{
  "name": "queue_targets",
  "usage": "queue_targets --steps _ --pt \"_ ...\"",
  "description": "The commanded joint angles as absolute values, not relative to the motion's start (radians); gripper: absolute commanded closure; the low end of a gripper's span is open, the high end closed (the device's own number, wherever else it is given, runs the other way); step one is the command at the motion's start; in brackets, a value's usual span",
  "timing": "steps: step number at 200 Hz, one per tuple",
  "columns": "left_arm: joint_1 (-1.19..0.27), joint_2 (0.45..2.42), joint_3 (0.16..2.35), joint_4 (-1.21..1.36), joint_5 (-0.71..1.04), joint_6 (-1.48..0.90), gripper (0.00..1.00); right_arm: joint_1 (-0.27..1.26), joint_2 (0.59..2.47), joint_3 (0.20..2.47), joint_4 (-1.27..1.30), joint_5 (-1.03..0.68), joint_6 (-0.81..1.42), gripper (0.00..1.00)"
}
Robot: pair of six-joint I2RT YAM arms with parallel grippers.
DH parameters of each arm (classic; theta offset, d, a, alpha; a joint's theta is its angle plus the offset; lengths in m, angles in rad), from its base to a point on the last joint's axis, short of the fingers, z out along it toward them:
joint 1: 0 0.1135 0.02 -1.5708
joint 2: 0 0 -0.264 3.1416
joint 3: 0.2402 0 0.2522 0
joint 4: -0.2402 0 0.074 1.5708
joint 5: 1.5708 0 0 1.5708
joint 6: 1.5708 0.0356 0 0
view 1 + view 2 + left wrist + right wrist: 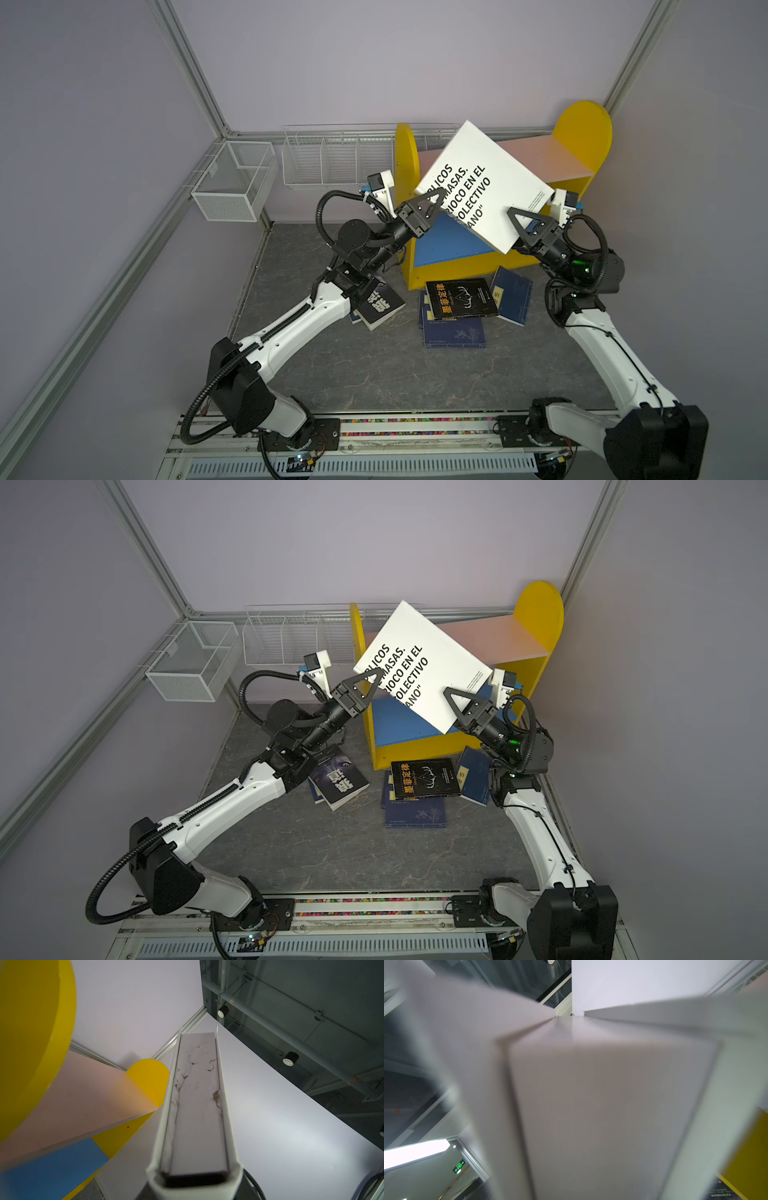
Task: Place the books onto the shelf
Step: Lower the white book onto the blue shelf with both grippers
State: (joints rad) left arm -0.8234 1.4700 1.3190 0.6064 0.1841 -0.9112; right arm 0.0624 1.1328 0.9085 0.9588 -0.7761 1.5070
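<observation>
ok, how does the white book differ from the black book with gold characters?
The white book is up off the table, tilted in front of the shelf; the black book lies flat on navy books. The white book looks larger than the black book. The white book carries black Latin lettering, the black book gold Chinese characters. Both are closed and unshelved.

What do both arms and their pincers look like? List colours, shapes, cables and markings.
Left arm and right arm: white shells, black joints and bases. Left pincer and right pincer: black, hollow triangular fingers. Black ribbed conduit loops along each arm. White wrist camera with blue tab behind each pincer. Green light on the right arm's joint.
</observation>
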Motion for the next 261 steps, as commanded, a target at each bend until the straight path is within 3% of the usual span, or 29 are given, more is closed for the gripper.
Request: queue_targets --steps 1,19,38,87,183,233,261 --pt "-0.923 1.429 1.254 0.660 0.019 -0.839 0.68 0.033 1.032 0.822 0.735 -0.729 1.441 0.10" --pt "-0.976 1.426 1.182 0.696 -0.080 -0.836 0.67 0.009 0.900 0.814 0.271 -0.645 1.225 0.00" --pt "-1.012 1.440 1.106 0.754 -0.180 -0.864 0.67 0.004 0.774 0.856 -0.155 -0.473 0.978 0.04" --pt "-1.073 1.581 0.978 1.019 -0.400 -0.975 0.69 -0.004 0.698 0.838 -0.406 -0.330 0.819 0.10" --pt "-1.092 1.840 1.053 1.180 -0.701 -1.043 0.68 -0.009 0.992 0.816 -0.120 -0.345 0.745 0.06" --pt "-1.089 1.952 1.156 1.195 -0.813 -1.010 0.56 -0.008 1.184 0.854 0.117 -0.410 0.733 0.00" --pt "-1.082 2.002 1.199 1.160 -0.850 -1.046 0.53 -0.008 1.290 0.921 0.189 -0.470 0.731 0.09"
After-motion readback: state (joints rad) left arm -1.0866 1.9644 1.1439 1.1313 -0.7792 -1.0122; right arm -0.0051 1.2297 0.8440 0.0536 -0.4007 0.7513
